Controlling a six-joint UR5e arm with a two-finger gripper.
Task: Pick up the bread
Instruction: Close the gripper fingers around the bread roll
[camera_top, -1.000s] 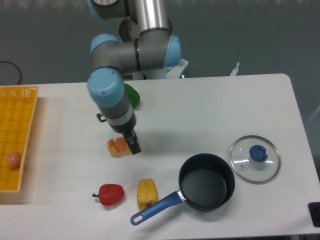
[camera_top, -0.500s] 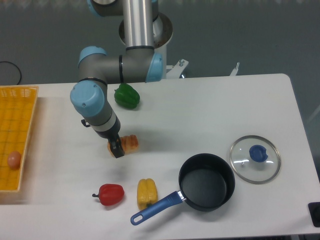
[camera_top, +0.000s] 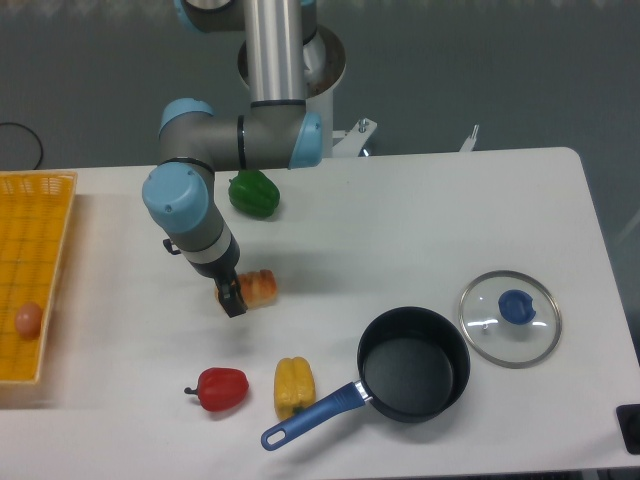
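We are at the grasp of the small orange-brown ridged bread loaf; whether the jaws of the black two-finger gripper are clamped, we cannot tell; next we confirm grip, then lift.

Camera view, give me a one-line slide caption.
Claw at the bread's left end, peppers and pan nearby.

You had the bread near the table's middle-left, with the gripper at its left end. A pepper sat behind it; two more peppers lay in front. The pan stood to the right, its lid further right, and the basket far left held an egg.
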